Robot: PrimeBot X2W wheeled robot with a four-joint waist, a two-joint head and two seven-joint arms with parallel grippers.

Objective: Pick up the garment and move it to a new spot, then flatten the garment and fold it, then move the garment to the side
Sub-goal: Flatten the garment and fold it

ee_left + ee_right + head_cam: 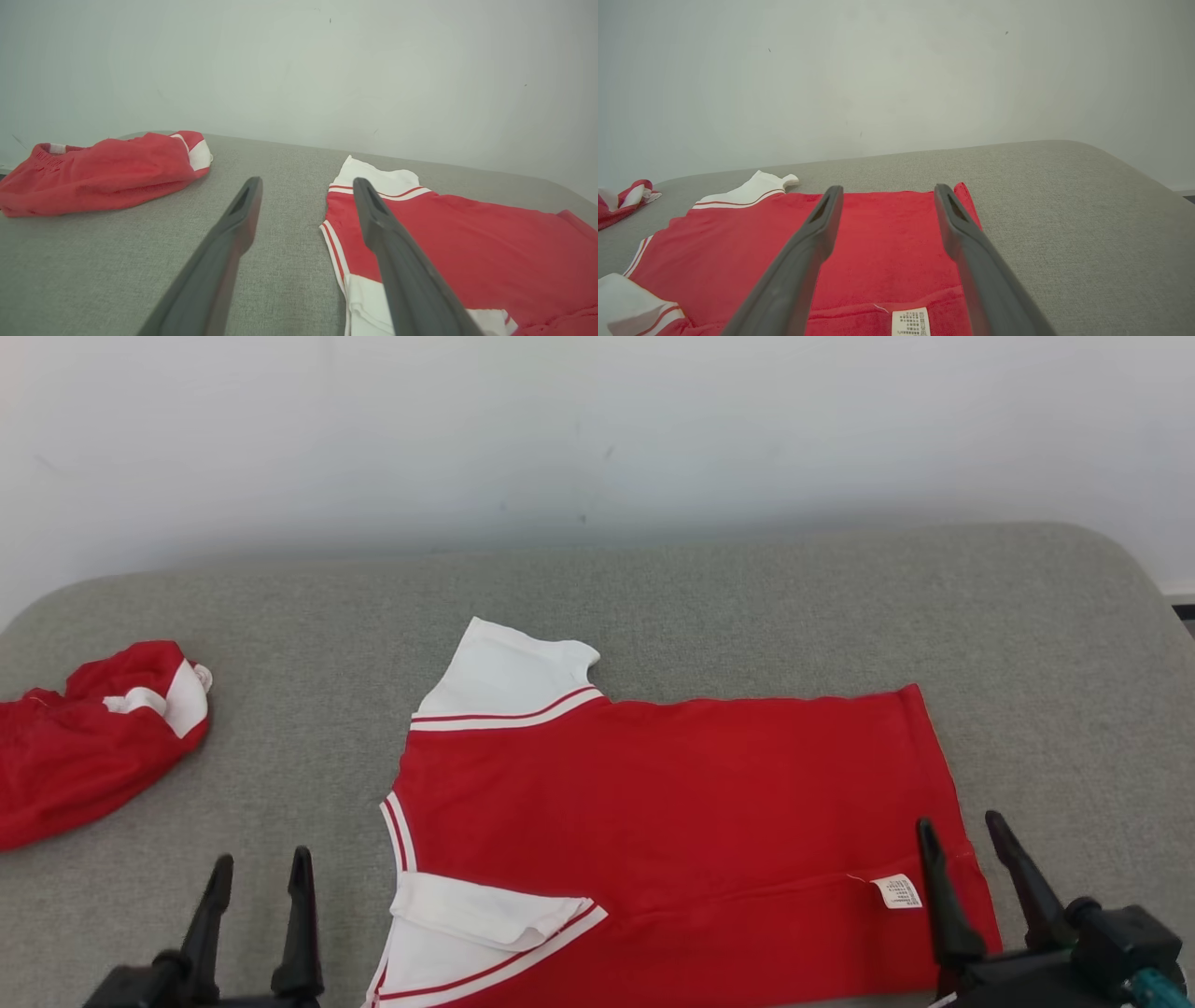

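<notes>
Far left on the grey desk (747,607): a crumpled red bundle (84,756), well apart; then the left hand (262,859), released and empty, over bare desk just beside the neck end of the garment (672,784). Spread mid-desk, red with white sleeves, near sleeve (485,915) doubled on itself; at right, the right hand (960,821) likewise released, over the hem corner by the label (898,891). Likely to fold crooked or trap that bunched sleeve if lifted unevenly, or to pinch one layer and drop the rest.

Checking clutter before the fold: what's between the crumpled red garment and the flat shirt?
Bare grey cushion between crumpled garment and flat shirt, head view; left pincer at the gap's near end.
</notes>
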